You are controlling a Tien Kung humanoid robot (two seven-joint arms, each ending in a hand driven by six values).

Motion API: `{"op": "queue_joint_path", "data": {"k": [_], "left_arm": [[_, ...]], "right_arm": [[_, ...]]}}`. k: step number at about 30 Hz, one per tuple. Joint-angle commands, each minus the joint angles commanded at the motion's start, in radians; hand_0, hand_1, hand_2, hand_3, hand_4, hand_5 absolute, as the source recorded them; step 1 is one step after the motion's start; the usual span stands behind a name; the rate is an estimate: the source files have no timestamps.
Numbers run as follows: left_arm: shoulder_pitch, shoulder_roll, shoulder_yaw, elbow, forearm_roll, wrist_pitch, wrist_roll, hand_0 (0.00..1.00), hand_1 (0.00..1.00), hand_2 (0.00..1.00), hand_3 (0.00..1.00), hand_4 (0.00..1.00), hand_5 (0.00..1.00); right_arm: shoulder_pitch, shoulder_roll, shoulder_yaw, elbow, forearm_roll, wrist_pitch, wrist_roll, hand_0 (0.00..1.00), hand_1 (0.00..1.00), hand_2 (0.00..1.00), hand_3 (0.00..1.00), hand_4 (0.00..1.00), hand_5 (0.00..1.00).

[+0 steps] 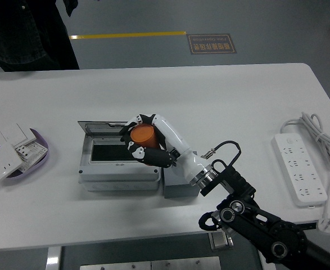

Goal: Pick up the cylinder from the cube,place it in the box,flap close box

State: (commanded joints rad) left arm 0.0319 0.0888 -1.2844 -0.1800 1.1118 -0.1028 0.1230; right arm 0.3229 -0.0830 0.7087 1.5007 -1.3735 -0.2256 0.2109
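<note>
The right hand [148, 143] has its fingers curled tightly around the orange cylinder [143, 135], holding it above the open box [117, 154], which sits left of the tabletop's [238, 101] centre. The grey cube [179, 188] stands bare, touching the box's right side.

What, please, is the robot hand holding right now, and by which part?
The right robot hand grips the orange cylinder around its side.
</note>
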Motion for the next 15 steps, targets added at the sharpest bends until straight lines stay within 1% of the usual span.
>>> {"op": "queue_joint_path", "data": {"k": [1,5,10,12,15], "left_arm": [[0.000,0.000,0.000,0.000,0.000,0.000,0.000,0.638,0.672,0.661,0.706,0.752,0.322],[-0.001,0.001,0.001,0.000,0.001,0.000,0.002,0.638,0.672,0.661,0.706,0.752,0.322],[-0.003,0.005,-0.002,0.000,0.004,0.001,0.004,0.638,0.672,0.660,0.707,0.753,0.323],[-0.004,0.006,-0.001,0.000,0.005,0.001,0.004,0.638,0.672,0.660,0.707,0.753,0.323],[-0.006,0.007,0.001,0.000,0.004,0.001,0.004,0.638,0.672,0.660,0.707,0.753,0.323]], "right_arm": [[0.018,0.010,-0.012,-0.008,-0.028,0.004,-0.022,0.021,0.260,0.420,0.386,0.019,0.002],[0.077,0.039,-0.047,-0.041,-0.140,0.026,-0.104,0.021,0.260,0.420,0.386,0.019,0.002],[0.138,0.071,-0.088,-0.093,-0.290,0.067,-0.204,0.009,0.258,0.418,0.381,0.015,0.002],[0.153,0.081,-0.103,-0.109,-0.344,0.080,-0.230,0.009,0.258,0.418,0.381,0.015,0.002],[0.168,0.083,-0.120,-0.132,-0.419,0.095,-0.254,0.013,0.266,0.420,0.385,0.022,0.002]]}}
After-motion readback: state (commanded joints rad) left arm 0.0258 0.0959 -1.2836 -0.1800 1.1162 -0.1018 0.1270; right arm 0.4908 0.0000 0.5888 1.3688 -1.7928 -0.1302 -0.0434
